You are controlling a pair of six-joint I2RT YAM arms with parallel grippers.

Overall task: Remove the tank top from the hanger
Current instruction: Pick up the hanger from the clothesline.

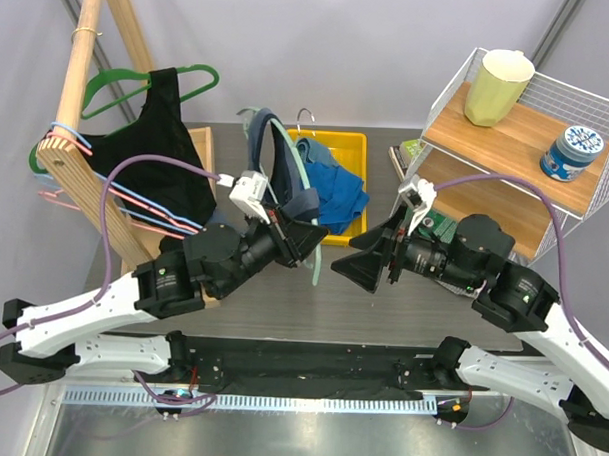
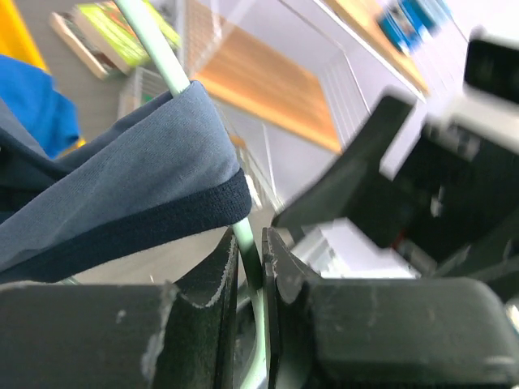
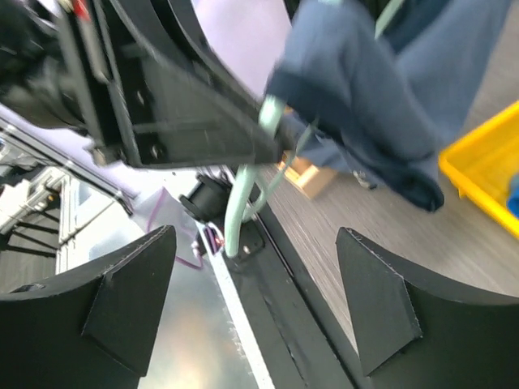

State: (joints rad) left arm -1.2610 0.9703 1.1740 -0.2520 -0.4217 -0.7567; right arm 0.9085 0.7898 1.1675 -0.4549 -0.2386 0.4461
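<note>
Top external: yellow bin holds blue cloth; left fingers clamp the hanger; right fingers apart.

Left arm runs from its base at the lower left up and inward toward centre. The left pincer is clamped, jaws almost together, on the thin rod of the hanger. Right arm comes in from the lower right with its forearm lying roughly level; the right pincer faces the left pincer, apart from it, jaws spread wide with nothing between them.
</note>
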